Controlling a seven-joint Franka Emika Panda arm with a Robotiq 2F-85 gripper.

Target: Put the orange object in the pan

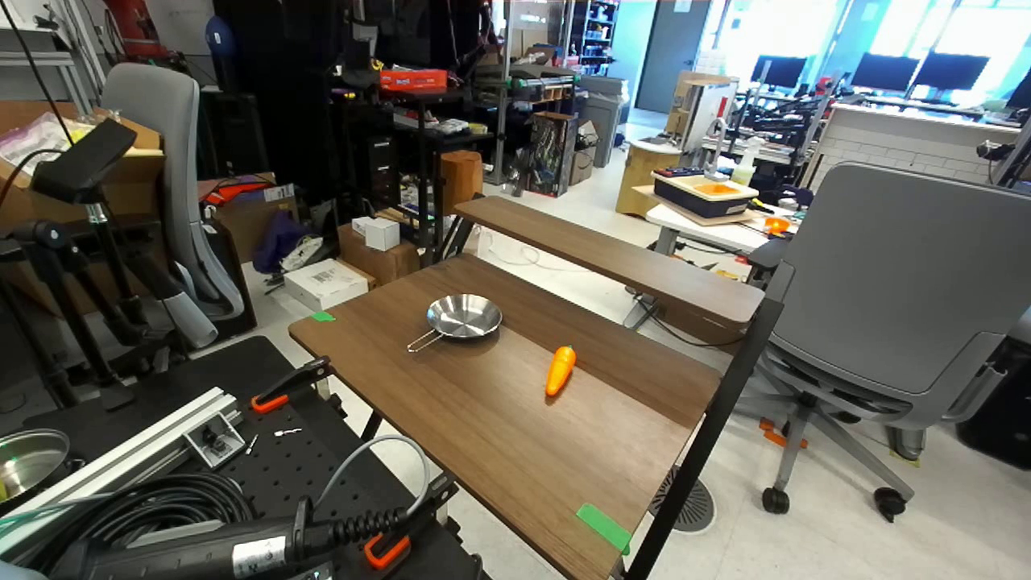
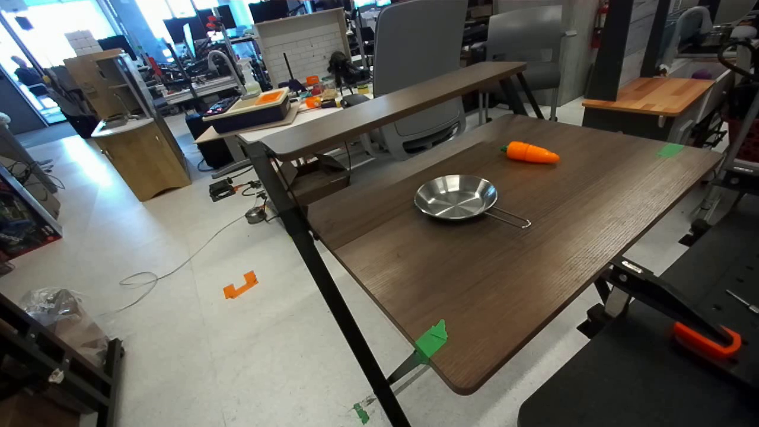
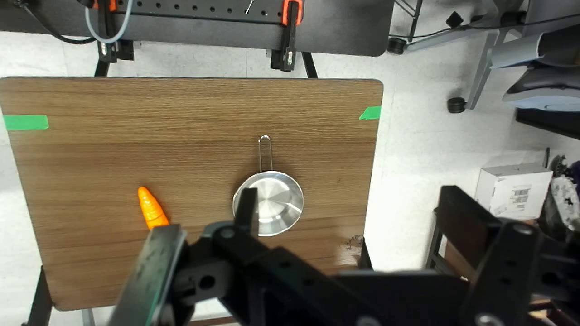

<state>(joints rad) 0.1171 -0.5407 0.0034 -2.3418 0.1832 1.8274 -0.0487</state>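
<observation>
The orange object is a plastic-looking carrot with a small green end (image 1: 561,370) (image 2: 531,153), lying on the brown table (image 1: 499,411) in both exterior views. The shiny silver pan (image 1: 465,316) (image 2: 455,197) sits upright beside it, apart from it, with a thin wire handle. In the wrist view the carrot (image 3: 152,208) is at the left, its lower end hidden by a gripper part. The pan (image 3: 283,199) is partly behind a gripper part. My gripper (image 3: 350,189) is high above the table, fingers wide apart, nothing between them. It is out of the second exterior view.
A raised shelf (image 1: 612,258) (image 2: 391,112) runs along one long edge of the table. A black bench (image 2: 640,367) with orange-handled clamps (image 1: 270,403) stands along the opposite edge. Green tape (image 1: 604,528) marks table edges. A grey chair (image 1: 902,274) stands near the shelf.
</observation>
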